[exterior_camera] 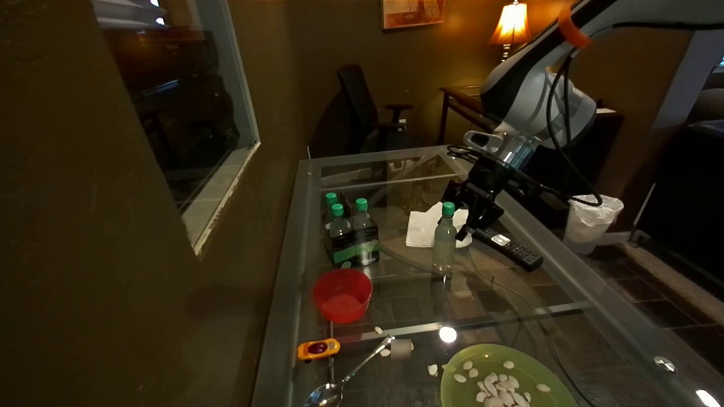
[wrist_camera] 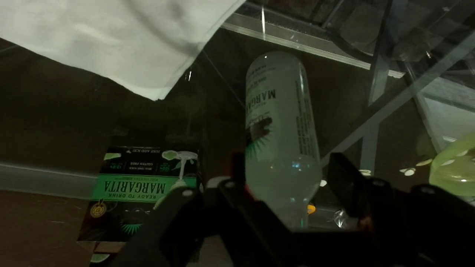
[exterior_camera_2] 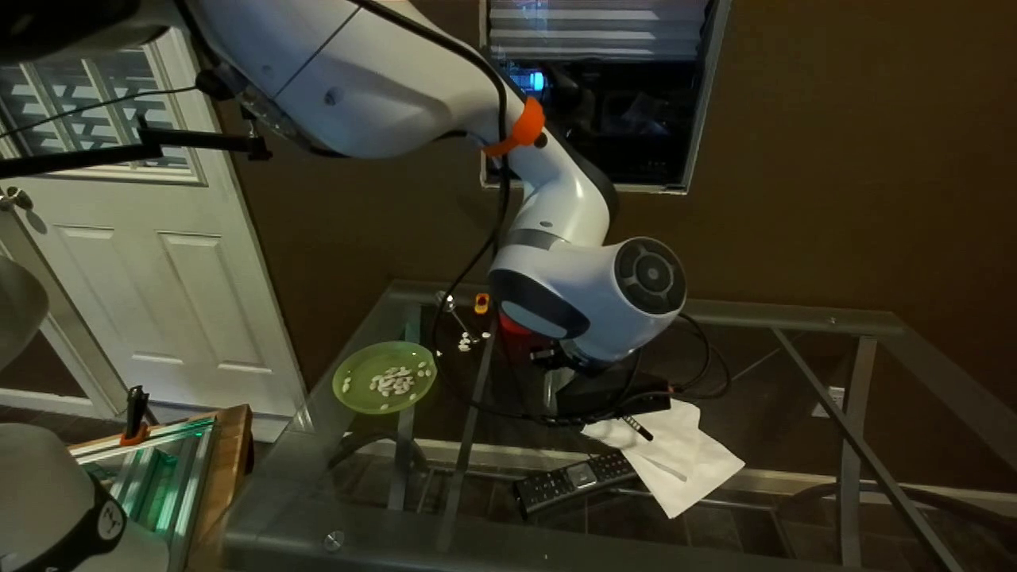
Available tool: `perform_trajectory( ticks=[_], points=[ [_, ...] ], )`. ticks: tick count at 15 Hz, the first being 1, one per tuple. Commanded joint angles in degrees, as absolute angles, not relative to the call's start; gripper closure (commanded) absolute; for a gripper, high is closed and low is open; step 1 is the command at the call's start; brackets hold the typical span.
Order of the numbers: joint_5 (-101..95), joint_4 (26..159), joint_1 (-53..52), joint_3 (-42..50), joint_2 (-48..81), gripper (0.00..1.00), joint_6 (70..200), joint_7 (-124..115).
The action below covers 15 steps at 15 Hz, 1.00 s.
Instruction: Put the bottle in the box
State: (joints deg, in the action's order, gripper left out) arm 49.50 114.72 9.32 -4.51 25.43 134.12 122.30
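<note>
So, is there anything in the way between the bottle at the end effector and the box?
Nothing visible stands between the bottle and the box. The napkin and the cup lie on opposite sides of that line. Three bottles already in the box might get bumped on the way in.

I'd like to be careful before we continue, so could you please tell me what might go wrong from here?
In the wrist view, a gap shows between the bottle and one finger of the open gripper, so closing could push the bottle and tip it. Three green-topped bottles stand in the box, so this one could knock against them. The red cup sits close to the box and might get bumped.
</note>
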Motion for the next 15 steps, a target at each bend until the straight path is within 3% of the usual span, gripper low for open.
perform_trajectory(
  ticks=[1,3,5,6,15],
  points=[
    [51.60,113.92,10.34,-4.91,25.75,0.29,132.74,125.01],
    [51.82,113.89,10.50,-4.97,25.82,0.17,132.70,125.20],
    [51.93,113.64,10.58,-5.10,26.06,0.18,132.71,125.64],
    [51.98,113.45,10.57,-5.17,26.21,0.09,132.71,125.84],
    [53.34,111.57,10.32,-5.55,27.91,0.12,132.26,128.17]
  ],
)
